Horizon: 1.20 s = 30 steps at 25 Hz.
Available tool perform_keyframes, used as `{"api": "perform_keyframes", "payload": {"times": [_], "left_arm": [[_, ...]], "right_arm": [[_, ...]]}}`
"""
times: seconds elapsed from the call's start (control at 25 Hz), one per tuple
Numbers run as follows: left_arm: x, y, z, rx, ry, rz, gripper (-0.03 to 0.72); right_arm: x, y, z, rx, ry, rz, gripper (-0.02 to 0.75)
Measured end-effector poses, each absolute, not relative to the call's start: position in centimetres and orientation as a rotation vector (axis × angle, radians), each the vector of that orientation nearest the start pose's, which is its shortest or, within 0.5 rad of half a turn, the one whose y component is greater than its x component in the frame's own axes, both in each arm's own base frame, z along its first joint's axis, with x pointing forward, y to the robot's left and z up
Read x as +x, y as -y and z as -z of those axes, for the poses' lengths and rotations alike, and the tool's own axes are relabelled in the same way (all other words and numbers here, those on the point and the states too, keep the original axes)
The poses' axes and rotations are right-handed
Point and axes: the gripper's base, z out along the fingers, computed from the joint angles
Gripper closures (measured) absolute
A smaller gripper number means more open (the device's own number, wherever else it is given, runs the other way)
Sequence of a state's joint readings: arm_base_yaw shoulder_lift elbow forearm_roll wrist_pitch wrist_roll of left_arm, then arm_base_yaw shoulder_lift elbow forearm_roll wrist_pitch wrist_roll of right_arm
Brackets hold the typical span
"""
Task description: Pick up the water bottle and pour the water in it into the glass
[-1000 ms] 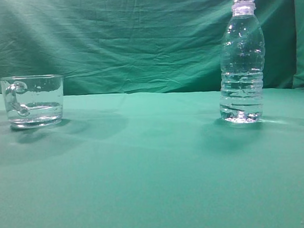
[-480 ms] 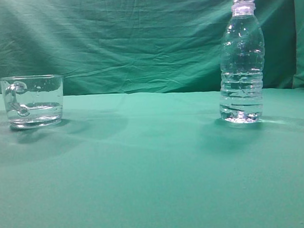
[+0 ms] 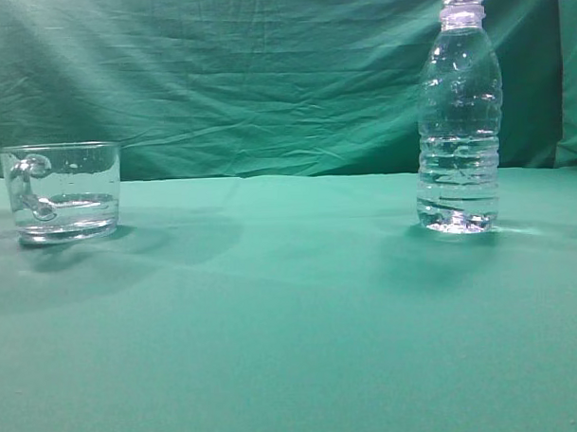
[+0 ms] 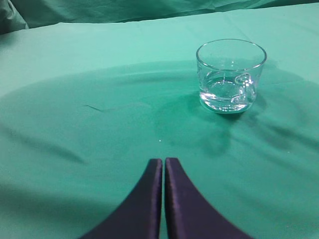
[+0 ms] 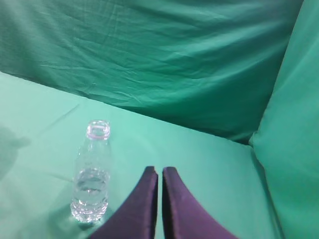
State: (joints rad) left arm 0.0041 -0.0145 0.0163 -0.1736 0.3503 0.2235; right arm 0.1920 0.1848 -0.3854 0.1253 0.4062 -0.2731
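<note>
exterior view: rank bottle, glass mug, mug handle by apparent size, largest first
1. water bottle, tallest by far, about twice the mug's height.
2. glass, short but wide.
3. mug handle, a small loop within the mug's outline.

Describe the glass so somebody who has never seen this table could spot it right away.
Start from the green cloth covering the table and go to its left side in the exterior view. The glass stands there alone, far from the water bottle on the right. It is short, wide and open-topped, with a looped handle and a little water at the bottom.

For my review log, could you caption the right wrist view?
Right gripper, jaws together, hangs above the green cloth beside the upright, uncapped water bottle.
</note>
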Motion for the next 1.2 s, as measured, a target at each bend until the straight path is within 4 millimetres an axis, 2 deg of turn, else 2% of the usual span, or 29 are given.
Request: {"api": "perform_keyframes", "payload": {"times": [0.12,0.36,0.64,0.88,1.2], "left_arm": [[5.3,0.5,-17.7,0.093,-1.828,0.009,0.688],[5.3,0.5,-17.7,0.093,-1.828,0.009,0.688],[5.3,0.5,-17.7,0.093,-1.828,0.009,0.688],[5.3,0.5,-17.7,0.093,-1.828,0.009,0.688],[5.3,0.5,-17.7,0.093,-1.828,0.009,0.688]], "right_arm": [[4.8,-1.2,-26.4,-0.290,-1.666,-0.061,0.738],[4.8,-0.6,-21.3,-0.082,-1.751,-0.045,0.738],[5.2,-0.3,-17.3,0.011,-1.880,-0.062,0.738],[5.2,-0.2,-17.1,0.037,-1.887,-0.062,0.738],[5.2,-0.2,-17.1,-0.013,-1.886,-0.024,0.738]]}}
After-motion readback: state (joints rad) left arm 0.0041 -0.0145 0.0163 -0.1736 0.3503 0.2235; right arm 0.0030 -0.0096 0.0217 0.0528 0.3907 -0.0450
